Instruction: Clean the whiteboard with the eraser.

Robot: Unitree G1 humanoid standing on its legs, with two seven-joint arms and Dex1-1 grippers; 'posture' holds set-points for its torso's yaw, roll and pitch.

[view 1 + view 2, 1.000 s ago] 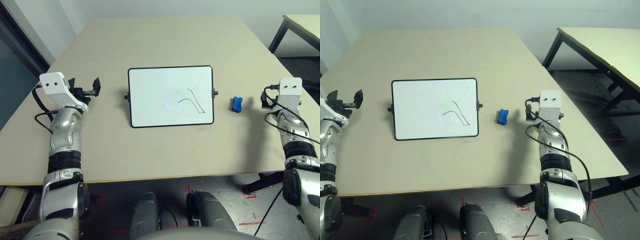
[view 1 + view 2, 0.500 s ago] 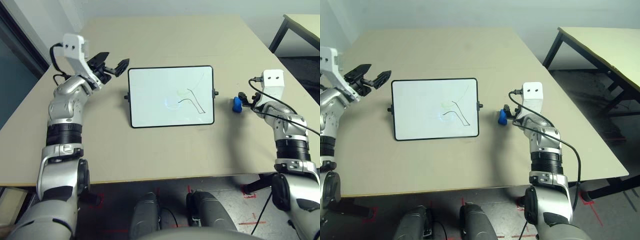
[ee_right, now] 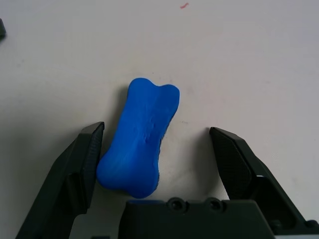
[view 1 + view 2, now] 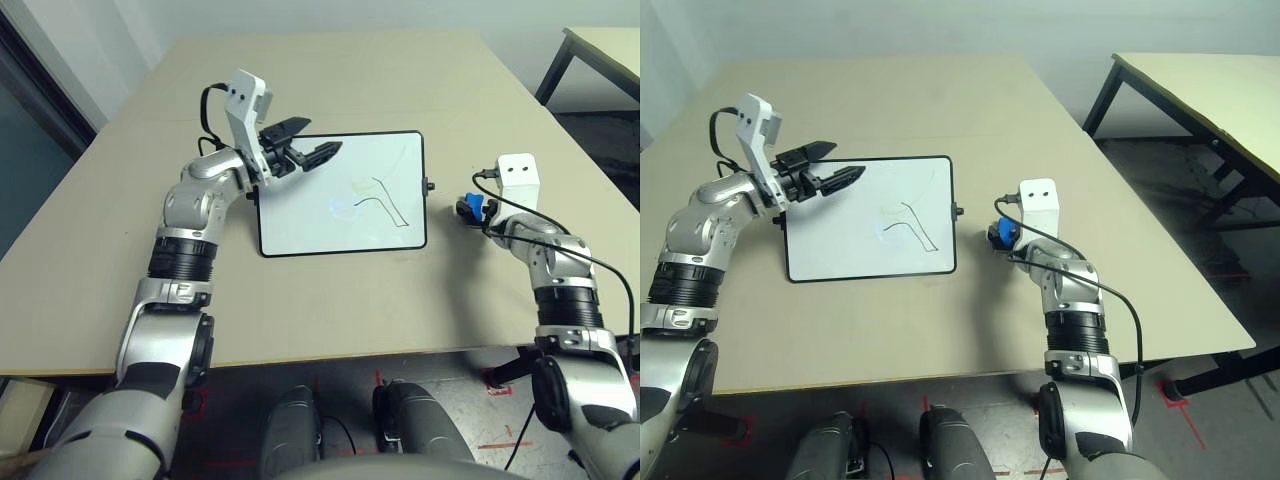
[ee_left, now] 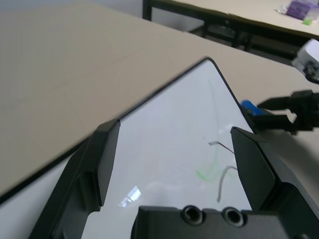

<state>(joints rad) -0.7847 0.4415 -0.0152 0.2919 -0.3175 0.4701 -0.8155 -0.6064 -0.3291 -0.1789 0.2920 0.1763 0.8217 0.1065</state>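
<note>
The whiteboard (image 4: 300, 215) lies flat in the middle of the table, with a black curved line and faint green strokes (image 4: 385, 200) on its right half. My left gripper (image 4: 325, 134) hovers open over the board's far left corner, fingers pointing toward the marks. The blue eraser (image 3: 139, 149) lies on the table just right of the board. Low over the table, my right gripper (image 3: 158, 132) is open with one finger on each side of the eraser. One finger (image 3: 87, 159) is almost against it, while the other stands clear.
The beige table (image 4: 330, 300) has bare surface in front of and behind the board. Its front edge runs close to my body. A second table (image 4: 1200, 90) stands off to the back right, across a gap of floor.
My left arm has swung from the table's left side to above the board's far left corner. My right gripper has moved left to the eraser and now straddles it.
</note>
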